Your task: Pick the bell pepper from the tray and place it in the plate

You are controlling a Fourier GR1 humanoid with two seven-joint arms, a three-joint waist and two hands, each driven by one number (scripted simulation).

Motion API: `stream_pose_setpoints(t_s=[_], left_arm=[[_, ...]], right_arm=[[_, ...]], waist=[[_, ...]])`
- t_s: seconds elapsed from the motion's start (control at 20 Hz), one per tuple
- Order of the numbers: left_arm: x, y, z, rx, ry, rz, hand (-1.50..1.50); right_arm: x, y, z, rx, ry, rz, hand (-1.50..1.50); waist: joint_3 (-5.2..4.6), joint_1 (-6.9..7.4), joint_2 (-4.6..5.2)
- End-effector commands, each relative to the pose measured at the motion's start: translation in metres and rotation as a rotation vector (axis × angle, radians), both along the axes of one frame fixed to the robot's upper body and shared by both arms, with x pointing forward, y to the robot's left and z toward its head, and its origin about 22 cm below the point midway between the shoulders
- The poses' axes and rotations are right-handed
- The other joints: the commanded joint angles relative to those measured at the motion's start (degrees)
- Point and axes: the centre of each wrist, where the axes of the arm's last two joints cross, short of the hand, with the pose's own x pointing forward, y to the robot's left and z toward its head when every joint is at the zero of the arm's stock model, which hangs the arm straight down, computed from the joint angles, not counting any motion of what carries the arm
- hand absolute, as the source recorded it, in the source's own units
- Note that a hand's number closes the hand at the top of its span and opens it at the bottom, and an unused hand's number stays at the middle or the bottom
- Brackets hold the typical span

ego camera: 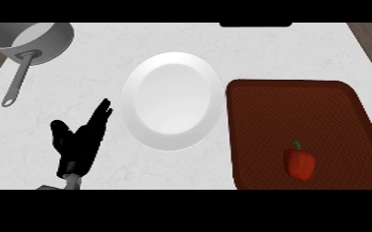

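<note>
A red bell pepper (pixel 300 163) with a green stem lies on the brown tray (pixel 291 108), near the middle of the tray's lower part in view. To the left of the tray sits a white plate (pixel 173 101) with nothing on it. My left hand (pixel 78 140) rests open at the lower left, fingers straight and pointing up toward the plate's left rim, apart from it. The right hand does not show in the head view.
A grey saucepan (pixel 40 39) with a long handle (pixel 17 81) stands at the back left corner of the white marbled counter. A dark object (pixel 256 24) sits at the counter's far edge.
</note>
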Motion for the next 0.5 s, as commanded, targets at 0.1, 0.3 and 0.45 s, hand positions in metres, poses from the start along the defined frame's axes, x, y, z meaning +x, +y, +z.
stream_pose_setpoints(t_s=[0.1,0.3,0.45], left_arm=[[-0.007,-0.013,-0.003,-0.007,0.038,-0.006,0.0],[0.004,-0.001,-0.002,-0.019,0.047,-0.005,0.0],[-0.003,-0.004,-0.01,-0.007,0.04,-0.001,0.0]], right_arm=[[0.006,0.046,-0.01,-0.032,0.088,-0.019,-1.5],[0.016,0.062,-0.01,-0.093,0.123,-0.05,-1.5],[0.016,0.067,-0.039,-0.086,0.205,-0.041,-1.5]], waist=[[-0.19,1.08,0.34],[-0.21,0.88,0.33],[-0.17,0.57,0.27]])
